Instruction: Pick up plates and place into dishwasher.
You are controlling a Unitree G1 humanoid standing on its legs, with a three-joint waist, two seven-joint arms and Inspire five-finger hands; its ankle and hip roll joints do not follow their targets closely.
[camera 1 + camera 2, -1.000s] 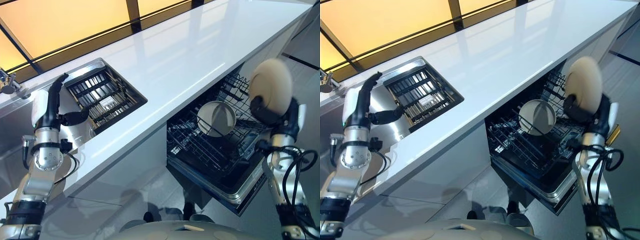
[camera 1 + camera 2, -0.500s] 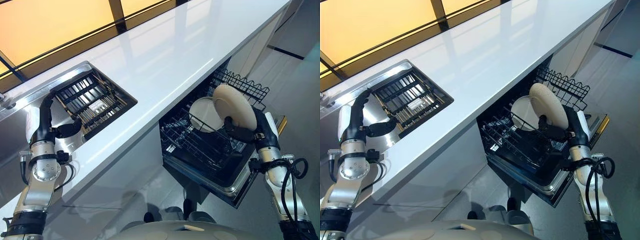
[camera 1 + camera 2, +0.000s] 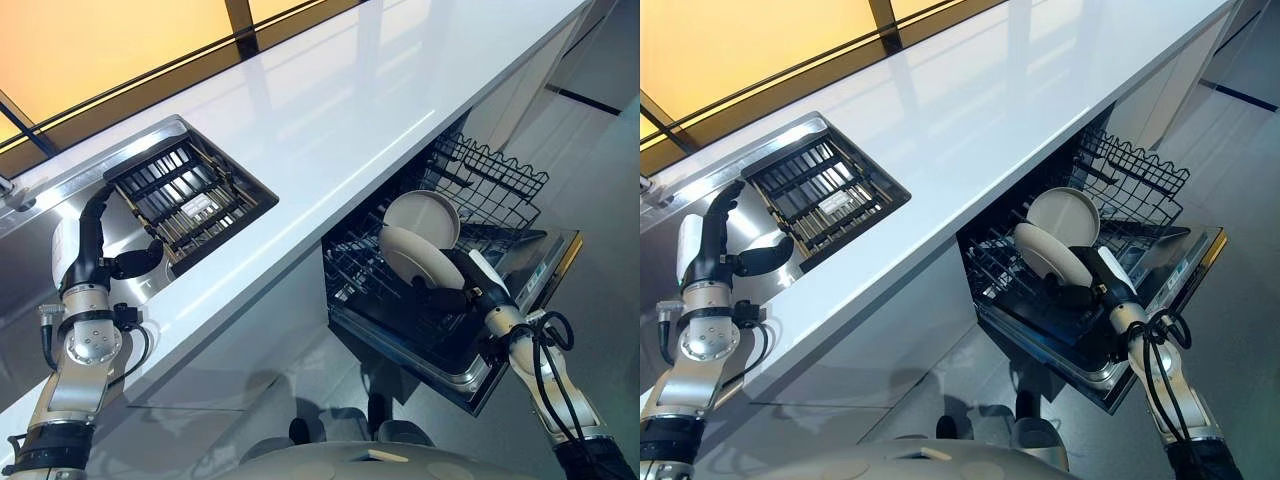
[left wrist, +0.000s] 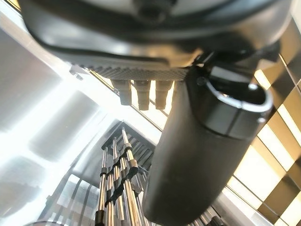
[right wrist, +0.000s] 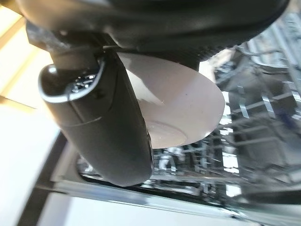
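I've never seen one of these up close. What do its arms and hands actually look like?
Both arms are silver-grey metal built from rounded, ringed segments. Each ends in a dark hand: the left hand has a white cover along its back, and the right hand shows a white patch near the wrist. Its thumb is thick, smooth and black with a thin metal clip.

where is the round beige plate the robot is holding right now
The round beige plate is in the right hand, low over the black wire dishwasher rack on the robot's right, just in front of a white plate standing in that rack.
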